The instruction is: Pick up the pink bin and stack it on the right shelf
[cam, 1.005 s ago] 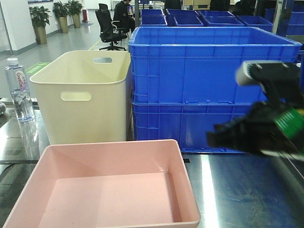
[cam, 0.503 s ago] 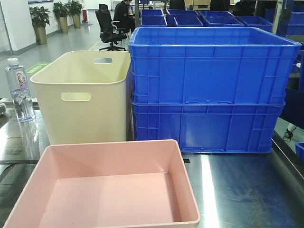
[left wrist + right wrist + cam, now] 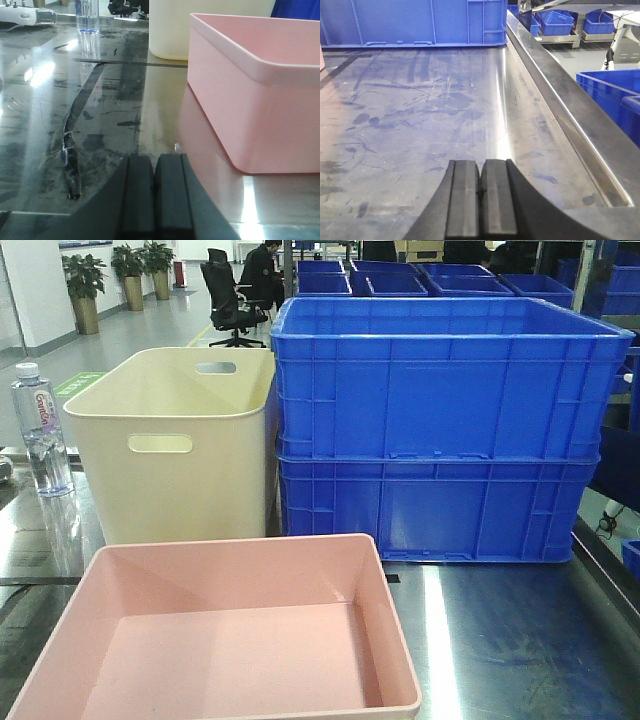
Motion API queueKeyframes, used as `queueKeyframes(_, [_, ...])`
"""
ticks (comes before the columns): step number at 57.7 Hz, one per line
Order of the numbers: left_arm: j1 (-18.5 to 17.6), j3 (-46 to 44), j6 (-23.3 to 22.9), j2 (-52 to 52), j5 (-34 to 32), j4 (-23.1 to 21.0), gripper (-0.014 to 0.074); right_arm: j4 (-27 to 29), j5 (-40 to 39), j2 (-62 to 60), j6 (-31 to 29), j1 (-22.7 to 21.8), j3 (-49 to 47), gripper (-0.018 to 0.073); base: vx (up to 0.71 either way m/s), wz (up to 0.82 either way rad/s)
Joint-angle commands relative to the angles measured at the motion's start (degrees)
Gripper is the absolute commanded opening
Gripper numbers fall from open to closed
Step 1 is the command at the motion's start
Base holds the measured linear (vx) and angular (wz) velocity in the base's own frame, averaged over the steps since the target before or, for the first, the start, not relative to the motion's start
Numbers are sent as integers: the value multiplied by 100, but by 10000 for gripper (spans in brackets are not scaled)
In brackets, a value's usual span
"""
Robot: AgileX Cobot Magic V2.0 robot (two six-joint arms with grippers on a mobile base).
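A shiny, scratched stainless-steel shelf [image 3: 500, 640] runs across the foreground of an open hall, with potted plants [image 3: 85, 275] and an office chair [image 3: 228, 295] far behind it. The pink bin [image 3: 235, 630] sits on this steel surface at the near edge, open side up and empty, and serves as the landmark for the rest. Directly behind the pink bin stands a taller cream bin [image 3: 170, 445] with handle slots, close to its far wall but apart from it. Behind the pink bin and to its right, two blue crates [image 3: 440, 430] are stacked one on the other, just beside the cream bin. Well to the left of the pink bin, past the cream bin, a clear water bottle [image 3: 40, 430] stands upright. To the right of the pink bin the steel lies bare and streaked up to a raised edge rail [image 3: 560, 115], beyond which more blue crates [image 3: 615, 95] sit lower down.

In the left wrist view the left gripper [image 3: 155, 197] hovers low over the steel just left of the pink bin's rounded near corner, not touching it; its two dark fingers [image 3: 139, 200] are pressed together with nothing between them. In the right wrist view the right gripper [image 3: 481, 200] is over the bare steel to the right of the pink bin, its fingers likewise clenched on nothing.
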Motion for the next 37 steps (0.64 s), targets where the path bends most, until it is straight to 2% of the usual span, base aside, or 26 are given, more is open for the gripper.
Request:
queueKeyframes(1, [16, 81, -47, 121, -480, -10, -8, -9, -409, -9, 0, -48, 1, -11, 0, 0])
queueKeyframes(37, [16, 81, -47, 121, -480, -10, -8, -9, -402, -9, 0, -48, 1, -11, 0, 0])
